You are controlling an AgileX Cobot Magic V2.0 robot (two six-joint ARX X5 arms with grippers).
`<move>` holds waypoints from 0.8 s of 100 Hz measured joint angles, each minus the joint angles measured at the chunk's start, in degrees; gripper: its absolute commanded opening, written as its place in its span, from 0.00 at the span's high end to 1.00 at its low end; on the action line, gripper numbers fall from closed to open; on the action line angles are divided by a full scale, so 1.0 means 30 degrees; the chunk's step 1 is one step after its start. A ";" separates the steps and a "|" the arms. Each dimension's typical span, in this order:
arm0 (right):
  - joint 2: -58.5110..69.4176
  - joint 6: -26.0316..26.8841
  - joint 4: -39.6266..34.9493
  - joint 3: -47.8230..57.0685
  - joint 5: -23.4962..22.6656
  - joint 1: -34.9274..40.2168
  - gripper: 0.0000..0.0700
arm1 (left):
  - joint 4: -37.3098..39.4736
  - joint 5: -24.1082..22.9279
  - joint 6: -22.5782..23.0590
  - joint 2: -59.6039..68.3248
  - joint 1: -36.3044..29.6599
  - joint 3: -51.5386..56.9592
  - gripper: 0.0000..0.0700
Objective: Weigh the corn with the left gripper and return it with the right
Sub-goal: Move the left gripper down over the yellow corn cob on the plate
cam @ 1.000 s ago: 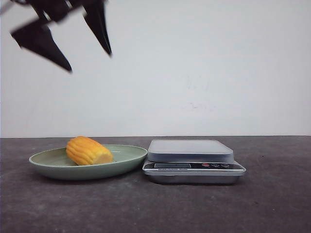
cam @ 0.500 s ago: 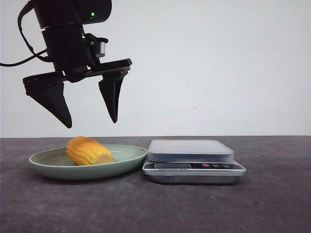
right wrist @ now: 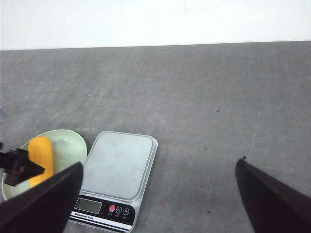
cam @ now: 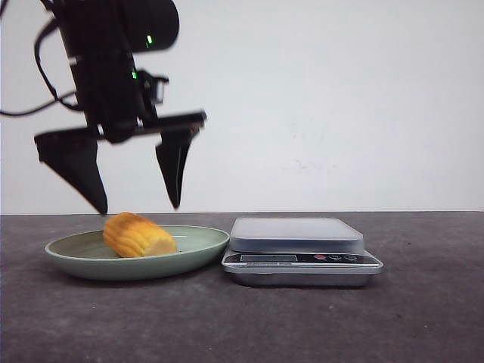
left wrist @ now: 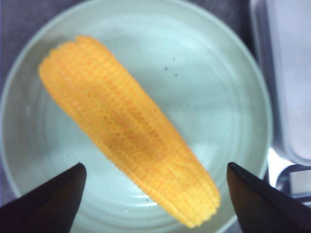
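Corn [cam: 138, 235]: 1 | plate [cam: 198, 249]: 1 | scale [cam: 301, 250]: 1 | left claw [cam: 137, 206]: spread

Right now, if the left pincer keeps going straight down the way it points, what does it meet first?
Most likely the corn. The left pincer hangs open just above it, fingers either side in the left wrist view. The green plate lies under the corn, and the finger tips would probably reach it next; exact depth is unclear.

Black left hand [cam: 138, 208], pointed fingers spread wide, has dropped from top of view to just above ribbed yellow-orange corn cob [cam: 138, 235]
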 measured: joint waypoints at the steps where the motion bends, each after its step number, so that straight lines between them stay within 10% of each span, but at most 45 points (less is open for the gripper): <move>1: -0.0022 -0.0007 0.0000 0.0000 0.0000 0.0000 0.09 | 0.0000 0.0000 -0.0007 0.0073 0.0000 0.0000 0.19; 80: -0.0087 -0.0015 -0.0015 0.0000 -0.0481 0.0000 0.09 | 0.0794 -0.0007 -0.0124 0.1421 0.0277 -0.0022 0.22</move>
